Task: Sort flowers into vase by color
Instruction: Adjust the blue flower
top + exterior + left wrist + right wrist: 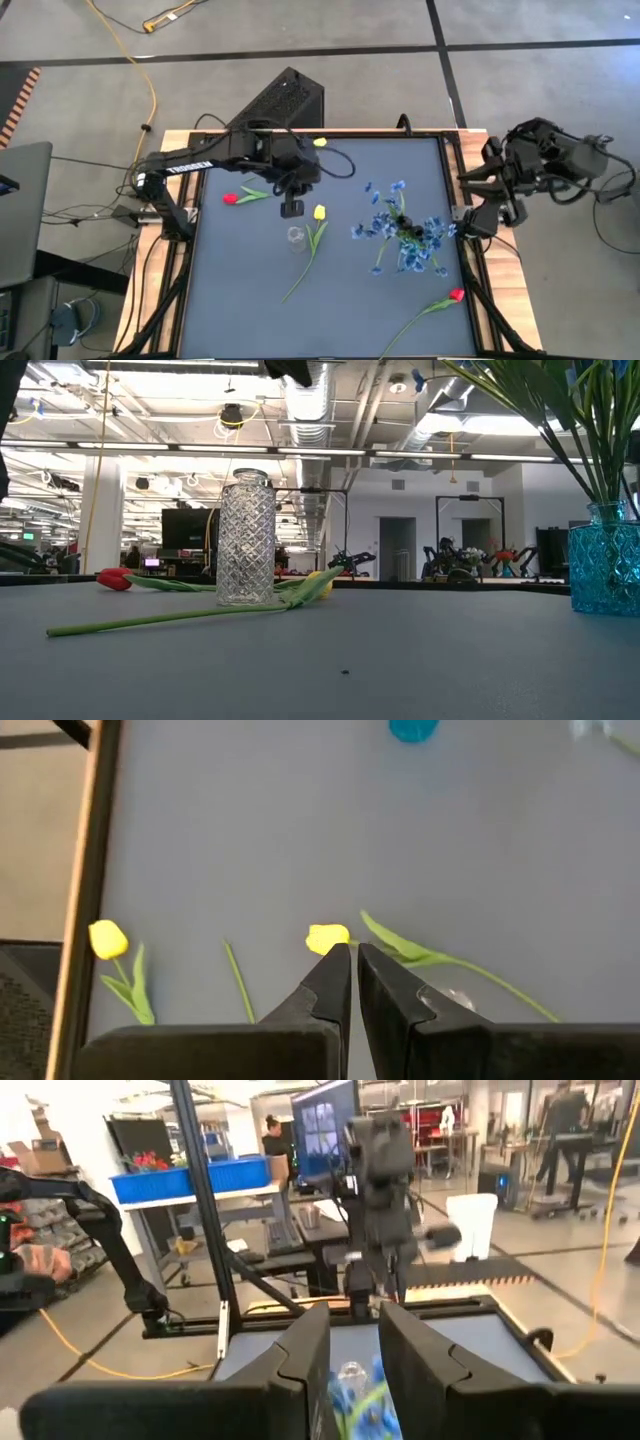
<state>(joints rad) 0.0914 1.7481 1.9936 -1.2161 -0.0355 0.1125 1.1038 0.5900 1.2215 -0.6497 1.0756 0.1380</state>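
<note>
A clear glass vase [296, 238] stands mid-table. A yellow tulip [319, 212] lies beside it, its stem running toward the near edge. A red tulip [231, 198] lies on its side at the left, and another yellow tulip [320, 143] lies at the far edge. A blue vase [410, 236] holds the blue blossoms [385, 212]. A second red tulip [457, 295] lies near the right edge. My left gripper [291, 208] hangs shut and empty above the table, just beyond the clear vase, with the yellow tulip [327, 938] past its tips. My right gripper [355, 1350] is raised level at the table's right side, open and empty.
A black box [283, 100] sits beyond the table's far edge. Cables trail on the floor at the left. In the low view the clear vase [245, 538] stands upright in front of the lying red tulip, and the blue vase [604, 570] is at the right.
</note>
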